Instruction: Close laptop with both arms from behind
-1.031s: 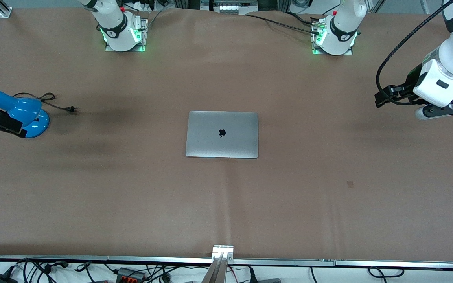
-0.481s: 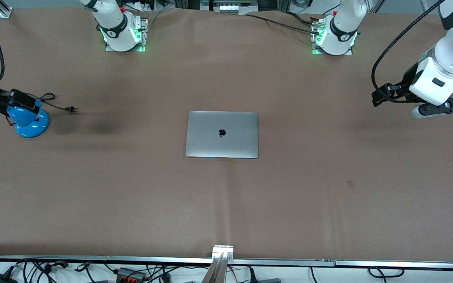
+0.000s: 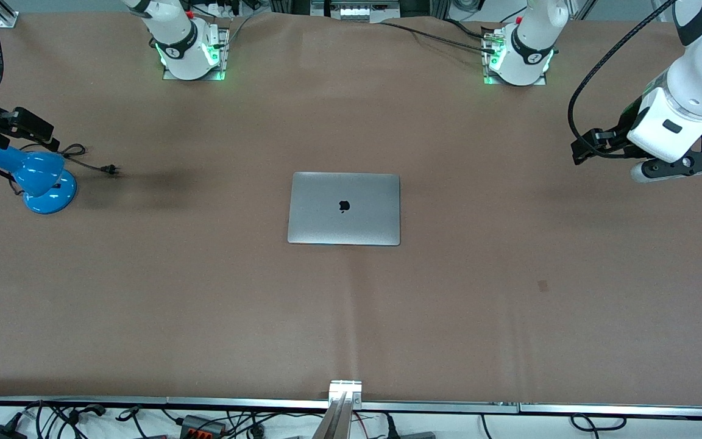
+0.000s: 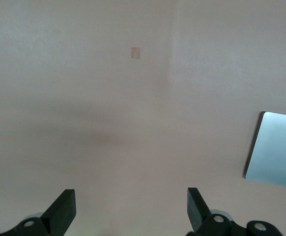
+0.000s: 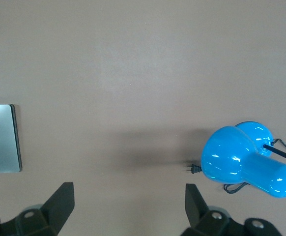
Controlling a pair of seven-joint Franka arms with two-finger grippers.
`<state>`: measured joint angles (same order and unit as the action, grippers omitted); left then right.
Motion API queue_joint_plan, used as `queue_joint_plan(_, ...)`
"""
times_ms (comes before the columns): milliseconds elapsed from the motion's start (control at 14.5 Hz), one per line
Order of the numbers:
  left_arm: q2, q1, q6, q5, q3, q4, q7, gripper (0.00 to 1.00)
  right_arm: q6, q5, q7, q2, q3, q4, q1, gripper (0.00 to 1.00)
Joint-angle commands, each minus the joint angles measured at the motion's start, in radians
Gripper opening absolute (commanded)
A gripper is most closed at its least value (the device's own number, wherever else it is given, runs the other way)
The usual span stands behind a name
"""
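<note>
Right gripper (image 5: 128, 209), jaws spread and empty, hangs over the blue lamp (image 3: 28, 177) at its end of the counter (image 3: 205, 317). The laptop (image 3: 344, 208) lies mid-counter, lid already shut flat. Left gripper (image 4: 130, 211), likewise spread, hovers over bare counter at its own end, apparently clear because the job looks done.

One laptop (image 3: 343, 208) — silver-grey, lid shut, a single dark logo on top — lies on the one brown-covered table (image 3: 509, 317). One blue desk lamp (image 3: 28, 177) stands toward the right arm's end, with one black cord and plug (image 3: 109, 169) trailing from it. Two white arms are in view, each carrying one black gripper: the left gripper (image 4: 130, 211) and the right gripper (image 5: 128, 209), two fingers apiece, spread apart. Two arm bases glow green along the table's edge — and one small darker patch (image 3: 543, 285) marks the cloth.
</note>
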<state>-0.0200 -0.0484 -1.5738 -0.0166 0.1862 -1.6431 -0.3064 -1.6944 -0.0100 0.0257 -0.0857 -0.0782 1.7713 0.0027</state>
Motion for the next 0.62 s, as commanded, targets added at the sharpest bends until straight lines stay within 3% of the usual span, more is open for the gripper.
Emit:
queue_joint_plan(0,0.003,-0.002,-0.002,0.015,-0.001,0.008,0.018,1.0,-0.019,0.019,0.007,-0.016,0.024,0.02,-0.013,1.0)
queue_joint_plan(550,0.003,-0.001,0.001,0.015,0.003,0.009,0.018,1.0,0.005,0.01,-0.006,-0.017,0.028,0.019,-0.015,1.0)
